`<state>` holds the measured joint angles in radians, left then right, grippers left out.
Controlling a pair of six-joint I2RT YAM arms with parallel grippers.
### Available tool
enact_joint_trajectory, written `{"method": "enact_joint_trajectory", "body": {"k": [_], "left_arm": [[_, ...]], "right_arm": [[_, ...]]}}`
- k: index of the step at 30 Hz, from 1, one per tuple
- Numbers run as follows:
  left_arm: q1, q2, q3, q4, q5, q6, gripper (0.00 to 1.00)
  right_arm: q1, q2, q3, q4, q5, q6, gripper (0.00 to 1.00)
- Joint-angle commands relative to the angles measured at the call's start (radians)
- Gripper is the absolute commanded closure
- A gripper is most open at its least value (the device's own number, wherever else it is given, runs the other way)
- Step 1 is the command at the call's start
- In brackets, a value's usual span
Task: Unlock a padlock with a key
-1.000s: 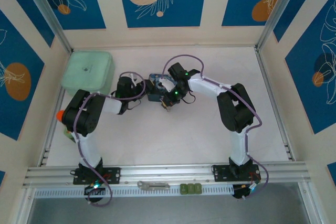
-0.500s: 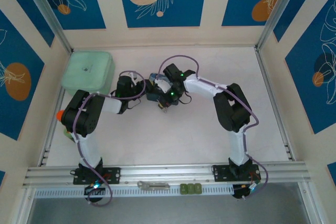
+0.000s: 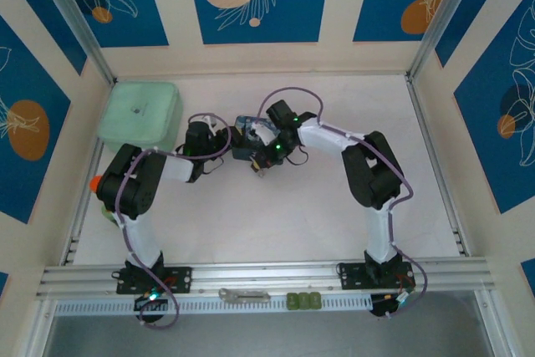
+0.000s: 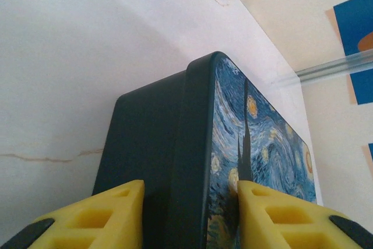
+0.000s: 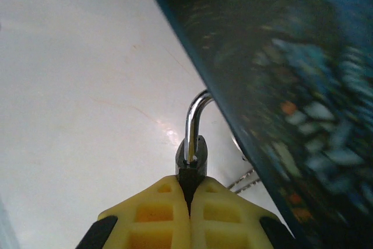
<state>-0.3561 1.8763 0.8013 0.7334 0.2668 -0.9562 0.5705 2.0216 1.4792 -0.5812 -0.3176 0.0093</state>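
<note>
Where the two arms meet, mid-table and a bit toward the back, sits the tin (image 3: 247, 141): blue-and-yellow starry-night lid, dark body. L arm reaches in from the left and R arm from the right, w/ both wrists crowded against it in the top view.

L jaws: clamped on the tin. In the L wrist cam the tin (image 4: 233, 138) runs away from the lens over the white table (image 4: 70, 56). One yellow finger (image 4: 93, 217) presses the dark body and the other presses the painted lid. Tin is wedged btwn them, no gap on either side.

R jaws: closed tight, pinching the padlock (image 5: 191, 158). R wrist cam shows the yellow fingertips (image 5: 157, 214) pressed together w/ the padlock's small dark body nipped at the very tips. Silver shackle rises from the body & curves over toward the tin (image 5: 291, 86). Its far end goes behind the tin's edge, so can't tell whether it's hooked thru anything. Padlock sits close against that edge. Thin silvery strands (image 5: 245, 182) show low down next to the tin, too blurred to name.

Elsewhere in the top view:
- Pale green lidded box (image 3: 140, 114) in the back-left corner of the table, apart from the tin.
- Small orange thing (image 3: 95, 183) by the L arm's elbow.
- Grey metal tool (image 3: 243, 295) & green blocks (image 3: 304, 299) on the front rail, btwn the arm bases.
</note>
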Motion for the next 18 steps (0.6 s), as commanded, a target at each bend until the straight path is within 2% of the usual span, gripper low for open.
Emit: {"method": "enact_joint_trajectory", "body": {"k": [1, 10, 14, 18], "left_arm": [[-0.029, -0.026, -0.037, -0.067, 0.031, 0.004, 0.59], [-0.029, -0.040, -0.044, -0.067, 0.015, -0.001, 0.59], [-0.031, -0.045, -0.041, -0.066, 0.012, -0.003, 0.60], [-0.034, -0.047, -0.043, -0.063, 0.012, -0.004, 0.60]], "right_arm": [[-0.027, -0.004, 0.030, 0.091, -0.228, 0.138, 1.00], [-0.050, -0.006, -0.026, 0.129, -0.320, 0.331, 1.00], [-0.050, 0.016, -0.024, 0.130, -0.307, 0.379, 1.00], [-0.046, 0.054, 0.009, 0.068, -0.259, 0.344, 1.00]]}}
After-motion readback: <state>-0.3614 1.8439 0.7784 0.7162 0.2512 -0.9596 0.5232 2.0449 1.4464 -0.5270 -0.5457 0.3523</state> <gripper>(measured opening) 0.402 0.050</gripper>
